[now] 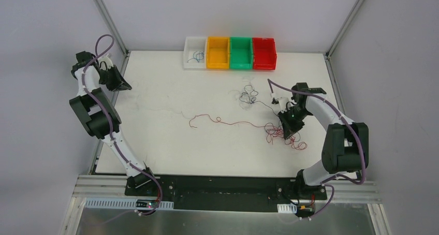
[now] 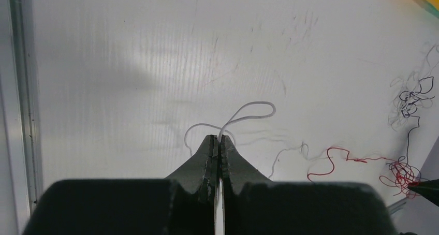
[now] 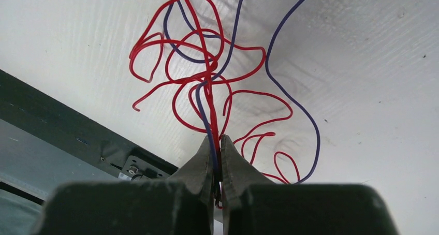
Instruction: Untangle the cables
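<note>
Our left gripper (image 2: 218,143) is closed to a slit on a thin white wire (image 2: 254,106). Its loop springs out just past the fingertips, above the far left of the white table (image 1: 171,79). Our right gripper (image 3: 217,144) is pinched just as tight on a clump of curly red wire (image 3: 199,35), together with a dark blue strand (image 3: 316,134) threaded through it, over the right side of the table. A long red tail (image 1: 233,123) trails left across the middle. A loose knot of dark blue and white wires (image 1: 249,95) lies apart from it, nearer the row of coloured plastic bins (image 1: 230,53). We judge all of these to be nearly weightless and springy, holding their curls (so they will snag on each other rather than slide free), and slick enough to slip from a pad grip. We would take them near a free end, or on a single strand outside the clump, and pull slowly, since a fast tug would likely tighten the loops.
</note>
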`<action>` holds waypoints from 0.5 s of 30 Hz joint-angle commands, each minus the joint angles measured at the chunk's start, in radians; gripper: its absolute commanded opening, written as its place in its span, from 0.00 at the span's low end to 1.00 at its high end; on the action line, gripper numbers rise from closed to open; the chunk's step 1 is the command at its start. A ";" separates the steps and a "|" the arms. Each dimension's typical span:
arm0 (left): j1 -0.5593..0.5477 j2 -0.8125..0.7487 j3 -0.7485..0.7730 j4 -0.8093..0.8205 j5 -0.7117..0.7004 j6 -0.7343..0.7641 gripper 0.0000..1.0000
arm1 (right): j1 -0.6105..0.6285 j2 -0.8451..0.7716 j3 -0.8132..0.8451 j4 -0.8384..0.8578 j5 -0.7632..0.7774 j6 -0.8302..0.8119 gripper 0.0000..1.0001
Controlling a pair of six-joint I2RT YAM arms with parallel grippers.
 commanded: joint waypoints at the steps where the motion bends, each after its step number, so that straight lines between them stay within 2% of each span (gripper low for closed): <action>1: 0.021 -0.061 0.105 -0.009 -0.068 0.025 0.00 | -0.028 -0.034 0.018 -0.068 0.008 -0.062 0.00; 8: 0.072 0.000 0.164 -0.025 -0.200 0.111 0.00 | -0.154 -0.069 0.001 -0.101 0.024 -0.141 0.00; 15: 0.074 0.028 0.227 -0.024 -0.284 0.080 0.00 | -0.163 -0.051 0.031 -0.102 -0.005 -0.119 0.00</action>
